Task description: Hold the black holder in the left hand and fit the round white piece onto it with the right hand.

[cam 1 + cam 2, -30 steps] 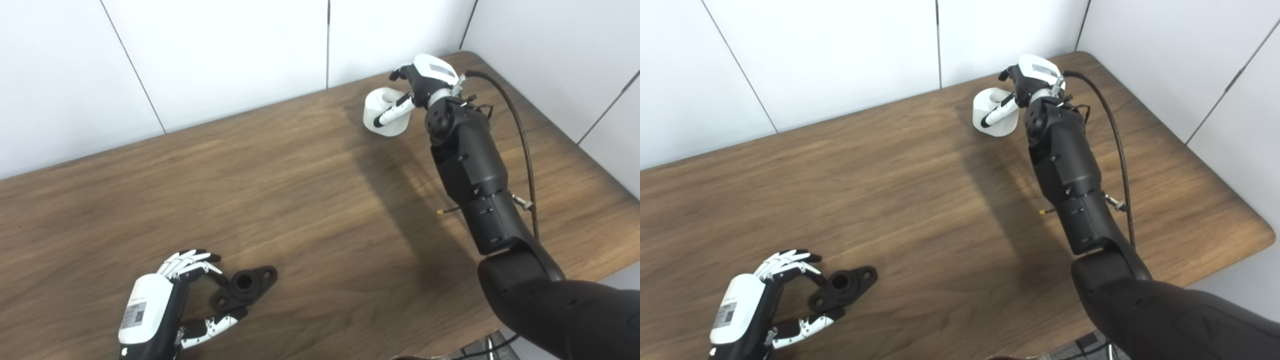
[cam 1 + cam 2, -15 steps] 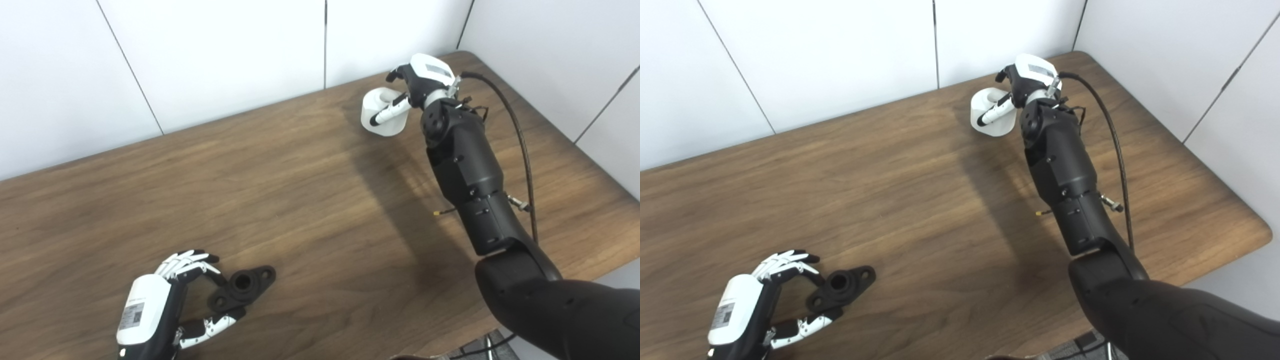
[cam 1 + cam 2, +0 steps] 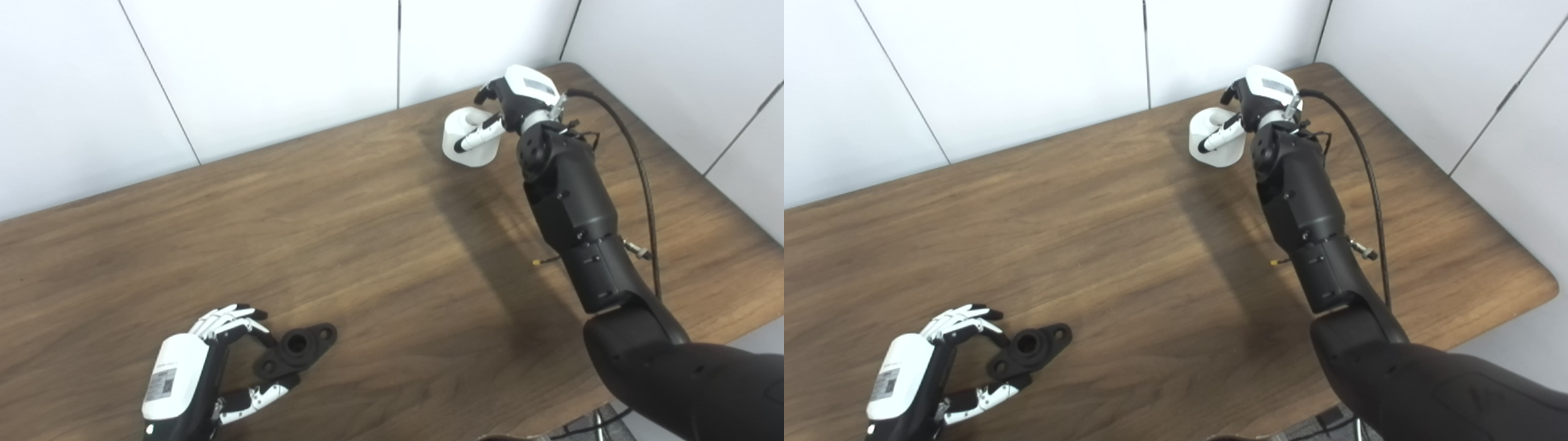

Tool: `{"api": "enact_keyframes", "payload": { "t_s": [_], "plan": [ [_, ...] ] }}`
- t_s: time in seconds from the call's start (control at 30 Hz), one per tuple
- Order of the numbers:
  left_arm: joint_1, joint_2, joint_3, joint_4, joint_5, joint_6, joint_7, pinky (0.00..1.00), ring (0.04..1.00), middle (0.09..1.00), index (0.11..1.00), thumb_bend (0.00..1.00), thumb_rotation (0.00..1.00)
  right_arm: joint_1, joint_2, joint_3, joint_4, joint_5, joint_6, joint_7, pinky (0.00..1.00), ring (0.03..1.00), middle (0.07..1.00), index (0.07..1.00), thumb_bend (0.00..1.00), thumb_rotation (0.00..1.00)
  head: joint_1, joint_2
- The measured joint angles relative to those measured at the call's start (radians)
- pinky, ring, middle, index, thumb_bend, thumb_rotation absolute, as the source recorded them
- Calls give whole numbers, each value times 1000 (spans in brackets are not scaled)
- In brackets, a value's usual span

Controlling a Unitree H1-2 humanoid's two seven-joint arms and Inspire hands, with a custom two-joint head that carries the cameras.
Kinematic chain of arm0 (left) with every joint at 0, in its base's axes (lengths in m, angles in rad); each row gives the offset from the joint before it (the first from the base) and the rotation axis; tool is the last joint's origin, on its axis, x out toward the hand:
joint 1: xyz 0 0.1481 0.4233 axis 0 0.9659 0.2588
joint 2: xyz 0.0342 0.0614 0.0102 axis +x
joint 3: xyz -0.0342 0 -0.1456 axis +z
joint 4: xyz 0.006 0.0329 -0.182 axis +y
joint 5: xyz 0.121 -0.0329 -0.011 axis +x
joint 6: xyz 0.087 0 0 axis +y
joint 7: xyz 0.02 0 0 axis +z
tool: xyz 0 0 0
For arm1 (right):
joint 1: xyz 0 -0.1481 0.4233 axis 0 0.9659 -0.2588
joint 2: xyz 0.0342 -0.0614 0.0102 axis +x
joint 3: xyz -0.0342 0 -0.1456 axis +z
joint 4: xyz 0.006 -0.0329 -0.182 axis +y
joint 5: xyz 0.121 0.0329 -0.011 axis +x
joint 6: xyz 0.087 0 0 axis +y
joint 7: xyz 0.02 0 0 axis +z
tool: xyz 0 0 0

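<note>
Down at seven o'clock on the dark wood-grain table [image 3: 343, 245], the left hand [image 3: 202, 367], white-backed with black and white fingers, lies low on the surface with its fingers [image 3: 228, 317] curled over the near end of the flat black holder with a raised round collar and a mounting hole in each ear [image 3: 295, 350]. The thumb [image 3: 260, 397] reaches in underneath from the six o'clock side. Fingers and thumb bracket that end of the holder, but it lies flat on the wood, and whether they actually pinch it I cannot tell. The far ear of the holder points off toward two o'clock, clear of the hand.

Well apart, up at one o'clock near the table's back edge, the right hand [image 3: 1258, 98] is out at full stretch on its long black forearm [image 3: 1304, 208]. It is wrapped on the round white cup-shaped piece [image 3: 1213, 144]: one white finger [image 3: 1220, 138] lies across the open rim, the rest of the hand sits on the three o'clock side, so this hand is grasping the piece. The piece looks upright, its mouth turned up; whether its base touches the wood I cannot tell.

A dark braided cable [image 3: 637, 177] loops from the right wrist down along the three o'clock side of the arm. The arm's shadow falls on the wood toward nine o'clock of the forearm. White wall panels [image 3: 275, 67] stand behind the table at twelve.
</note>
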State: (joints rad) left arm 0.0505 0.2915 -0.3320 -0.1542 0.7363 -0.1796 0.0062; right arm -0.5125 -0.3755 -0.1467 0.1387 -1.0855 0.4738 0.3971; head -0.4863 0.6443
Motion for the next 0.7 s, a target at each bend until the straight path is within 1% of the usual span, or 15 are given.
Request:
{"api": "enact_keyframes", "payload": {
  "t_s": [0.2,0.33,0.43,0.57,0.7],
  "plan": [
    [0,-3,1,1,0,0,0,827,817,734,486,517,41,6,-7,3,3,11,0,-2,751,911,824,701,838,343,-3,2],
    [0,-4,2,1,0,0,-1,828,816,736,486,517,41,6,-23,13,5,8,0,0,696,892,814,708,834,353,-3,2],
    [0,-5,4,1,0,1,-1,821,813,733,486,517,41,7,-28,16,10,2,0,9,708,870,799,708,827,354,-2,3],
    [0,-9,6,1,0,1,-1,820,813,733,486,517,41,10,-31,27,11,8,0,9,729,885,809,699,825,359,-2,5],
    [0,-9,6,1,0,1,-1,821,814,734,486,517,41,11,-30,20,10,22,0,8,683,893,816,686,823,366,-2,5]
  ]
}}
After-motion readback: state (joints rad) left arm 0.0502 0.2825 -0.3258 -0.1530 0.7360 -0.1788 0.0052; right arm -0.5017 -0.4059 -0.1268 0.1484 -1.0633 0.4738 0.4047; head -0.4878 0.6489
